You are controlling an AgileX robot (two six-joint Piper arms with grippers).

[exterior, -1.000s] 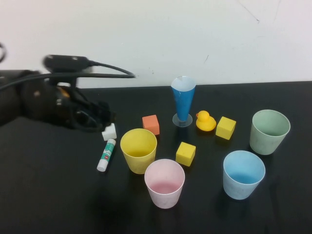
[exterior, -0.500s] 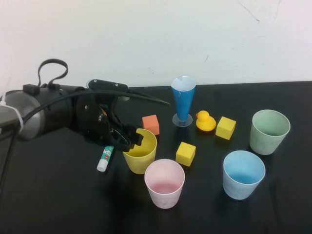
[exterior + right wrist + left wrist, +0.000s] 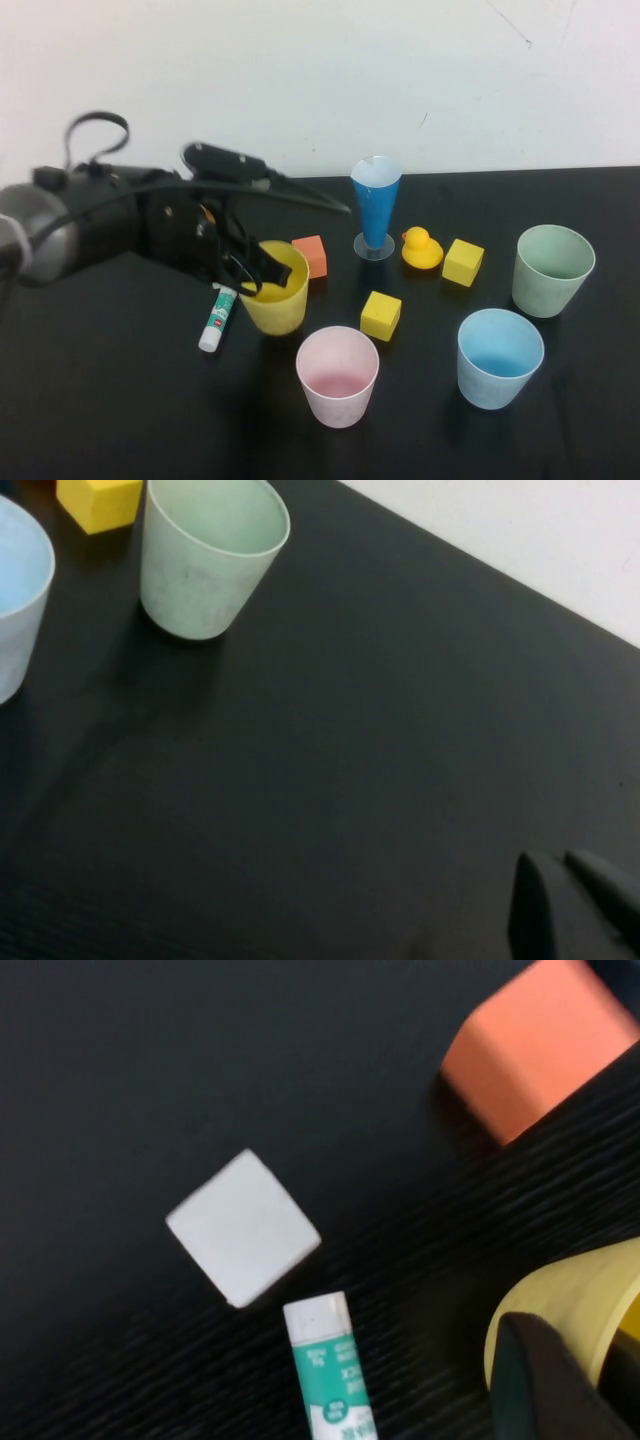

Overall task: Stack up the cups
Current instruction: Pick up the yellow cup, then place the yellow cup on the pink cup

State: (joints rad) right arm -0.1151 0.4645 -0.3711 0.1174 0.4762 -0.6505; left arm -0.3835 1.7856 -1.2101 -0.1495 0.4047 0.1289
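My left gripper (image 3: 262, 272) is shut on the near-left rim of the yellow cup (image 3: 275, 305), which leans slightly. In the left wrist view one dark finger (image 3: 545, 1380) lies against the outside of the cup's rim (image 3: 570, 1300). The pink cup (image 3: 338, 375) stands in front of it, the light blue cup (image 3: 500, 357) at front right and the pale green cup (image 3: 552, 268) at far right, all upright and empty. My right gripper (image 3: 570, 905) is shut and empty over bare table, away from the green cup (image 3: 210, 555) and blue cup (image 3: 15, 590). It does not show in the high view.
A bright-blue cone glass (image 3: 376, 205) stands at the back centre. Nearby are an orange cube (image 3: 311, 255), two yellow cubes (image 3: 381, 315) (image 3: 463, 262) and a yellow duck (image 3: 421, 248). A glue stick (image 3: 217, 318) lies left of the yellow cup, beside a white cube (image 3: 243, 1228).
My left arm swung in from the left and closed on the yellow cup's rim. The cup has since shifted a little back and left with it.
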